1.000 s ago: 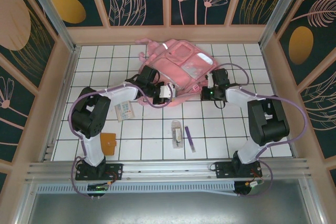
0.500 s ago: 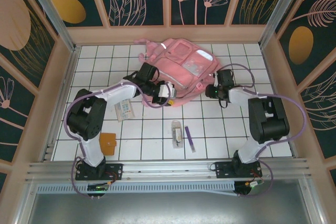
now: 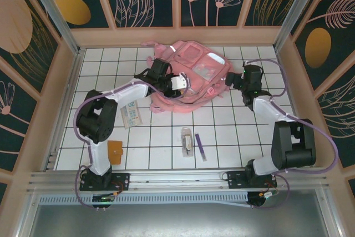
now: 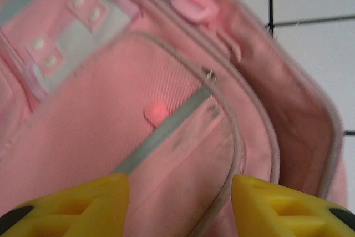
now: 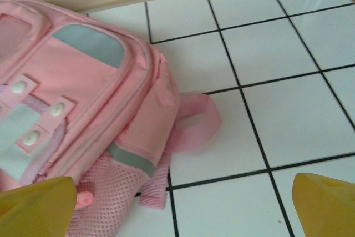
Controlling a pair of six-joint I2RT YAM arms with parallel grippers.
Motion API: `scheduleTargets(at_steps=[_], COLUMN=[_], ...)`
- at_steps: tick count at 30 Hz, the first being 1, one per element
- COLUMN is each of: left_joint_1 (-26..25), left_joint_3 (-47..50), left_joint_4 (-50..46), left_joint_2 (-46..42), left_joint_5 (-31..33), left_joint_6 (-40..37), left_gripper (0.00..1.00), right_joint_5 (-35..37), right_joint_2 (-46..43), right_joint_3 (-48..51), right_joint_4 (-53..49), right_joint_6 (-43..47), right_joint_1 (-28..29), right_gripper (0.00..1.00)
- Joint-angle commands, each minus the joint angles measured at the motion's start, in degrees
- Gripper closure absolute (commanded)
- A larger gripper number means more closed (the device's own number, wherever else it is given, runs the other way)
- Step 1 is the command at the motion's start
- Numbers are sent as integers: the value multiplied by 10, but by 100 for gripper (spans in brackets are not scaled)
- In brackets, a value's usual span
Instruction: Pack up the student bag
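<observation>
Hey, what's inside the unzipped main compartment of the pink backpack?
Through the unzipped gap of the pink backpack, the left wrist view shows bare pink lining. The deeper part is covered by the front panel, so any contents there cannot be seen.

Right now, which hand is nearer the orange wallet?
Left. The left hand is over the student bag, beyond the orange wallet; the right hand is past the bag, farther.

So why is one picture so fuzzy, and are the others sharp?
Left wrist view: the bag sits very close, so it looks soft, and the yellow fingers smear. Right wrist view: bag and tiles sharp, fingers at the corners blurred. Top view: even light, sharp throughout.
</observation>
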State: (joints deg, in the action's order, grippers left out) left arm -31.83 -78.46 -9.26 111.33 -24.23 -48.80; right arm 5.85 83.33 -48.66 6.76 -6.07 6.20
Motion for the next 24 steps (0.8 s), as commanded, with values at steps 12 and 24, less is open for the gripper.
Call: scheduleTargets(at_steps=[12,24], left_joint_1=[-2,-2], left_joint_3=[-66,-22], left_joint_4=[-10,42], left_joint_2=[80,13], left_joint_5=[58,61], left_joint_6=[-48,-10], left_gripper=[50,100], right_joint_5=[-239,-408], right_joint_2=[69,302], right_joint_3=[-60,-339], right_joint_4=[-49,-432], right_joint_6=[214,649], right_joint_1=[-21,-49], right_gripper=[1,19])
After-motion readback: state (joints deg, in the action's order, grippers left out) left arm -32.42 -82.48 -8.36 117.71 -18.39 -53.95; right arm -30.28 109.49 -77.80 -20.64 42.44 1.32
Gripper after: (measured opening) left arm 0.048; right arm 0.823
